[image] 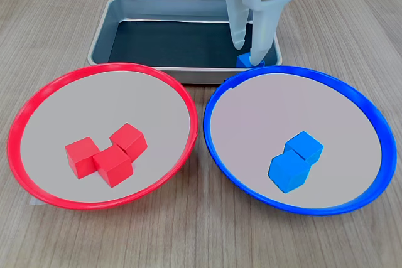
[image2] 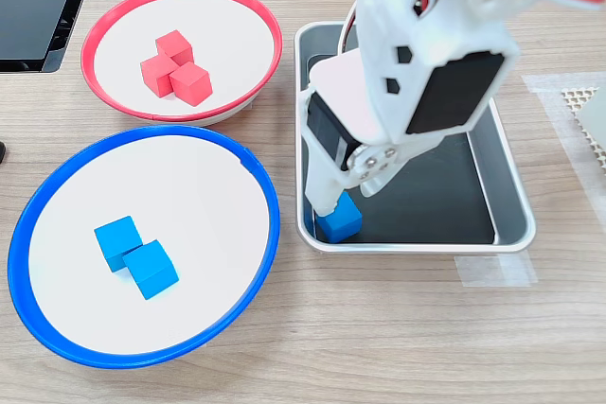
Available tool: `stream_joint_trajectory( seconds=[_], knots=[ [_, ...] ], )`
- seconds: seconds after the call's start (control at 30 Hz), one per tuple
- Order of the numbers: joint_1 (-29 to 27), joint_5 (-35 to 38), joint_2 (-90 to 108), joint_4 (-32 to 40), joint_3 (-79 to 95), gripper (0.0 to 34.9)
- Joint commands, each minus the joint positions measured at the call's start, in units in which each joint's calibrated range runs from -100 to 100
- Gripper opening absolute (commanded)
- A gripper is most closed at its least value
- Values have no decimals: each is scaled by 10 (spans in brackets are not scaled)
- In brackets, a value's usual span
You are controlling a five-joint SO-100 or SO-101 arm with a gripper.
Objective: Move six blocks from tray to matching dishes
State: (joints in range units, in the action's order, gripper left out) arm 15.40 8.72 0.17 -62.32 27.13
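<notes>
The silver tray (image: 100, 36) (image2: 511, 201) holds one blue block (image: 246, 61) (image2: 341, 219), lying in its corner nearest the blue dish. My gripper (image: 247, 53) (image2: 331, 205) hangs over that corner, open, with its white fingertips down at the block; one fingertip touches the block's side and the block rests on the tray floor. Three red blocks (image: 107, 155) (image2: 175, 68) lie clustered in the red-rimmed dish (image: 38, 101) (image2: 114, 21). Two blue blocks (image: 295, 161) (image2: 137, 254) lie touching in the blue-rimmed dish (image: 358, 98) (image2: 57, 172).
The two dishes stand side by side, almost touching, along the tray's long wall on a wooden table. A dark flat object (image2: 38, 7) lies at the second exterior view's top left. A white mesh mat (image2: 587, 111) and clear tape (image2: 492, 270) are near the tray.
</notes>
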Motion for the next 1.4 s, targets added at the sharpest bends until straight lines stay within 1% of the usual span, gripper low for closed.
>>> stream_joint_trajectory(
  seconds=[0.0,0.17,0.3,0.33,0.37,0.4,0.43,0.5,0.6,0.63,0.73,0.77,0.87,0.9,0.97,1.0,1.07,1.1,1.13,1.17,1.23,1.27,1.3,1.37],
  knots=[
    [-8,2,-8,12,-7,113],
    [-7,5,-22,17,-11,120],
    [-6,12,-35,18,-9,117],
    [-6,15,-36,19,-5,105],
    [-6,18,-37,19,-2,69],
    [-6,23,-37,14,-1,7],
    [-6,28,-34,4,-2,3],
    [-8,44,-17,-53,-26,1],
    [-13,52,17,-138,-112,1],
    [-13,45,23,-144,-145,0],
    [-13,7,10,-109,-252,0],
    [-12,-13,-18,-77,-305,0],
    [-21,-25,-92,9,-354,2],
    [-23,-25,-101,17,-356,11],
    [-32,-25,-131,41,-367,141],
    [-36,-24,-140,48,-369,174],
    [-43,-20,-150,58,-369,209],
    [-46,-19,-150,59,-366,209],
    [-48,-16,-144,61,-356,191],
    [-49,-14,-131,65,-342,181],
    [-50,-7,-83,85,-285,177],
    [-50,-4,-46,107,-239,161],
    [-50,-3,-6,127,-194,129],
    [-50,-3,98,181,-81,21]
  ],
)
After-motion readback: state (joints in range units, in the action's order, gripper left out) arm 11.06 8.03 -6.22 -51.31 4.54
